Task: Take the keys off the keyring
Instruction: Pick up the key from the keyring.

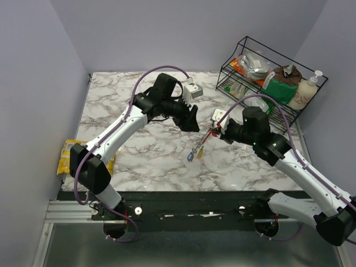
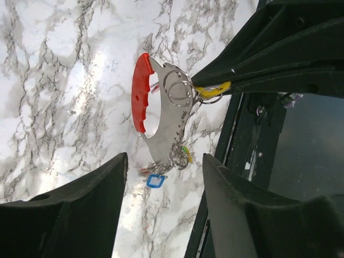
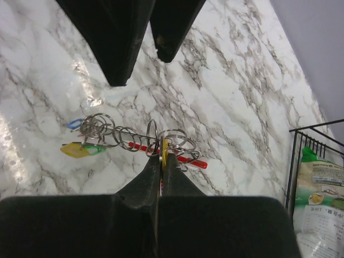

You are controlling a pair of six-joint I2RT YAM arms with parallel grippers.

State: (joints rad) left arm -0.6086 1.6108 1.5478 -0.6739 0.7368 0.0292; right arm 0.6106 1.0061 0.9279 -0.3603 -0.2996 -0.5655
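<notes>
Right wrist view: my right tool [image 3: 162, 157] pinches a yellow plastic-headed key [image 2: 212, 90]; the curved red-and-grey metal keyring [image 2: 141, 97] hangs from it over the white marble desk [image 3: 242, 107], my left tool [image 2: 164, 164] spread nearby.

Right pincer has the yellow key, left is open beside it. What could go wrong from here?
1. The right pincer pinches only the yellow key at its very tips; the weight of the keyring could pull it loose.
2. The open left pincer could snag several chained split rings instead of one key.
</notes>
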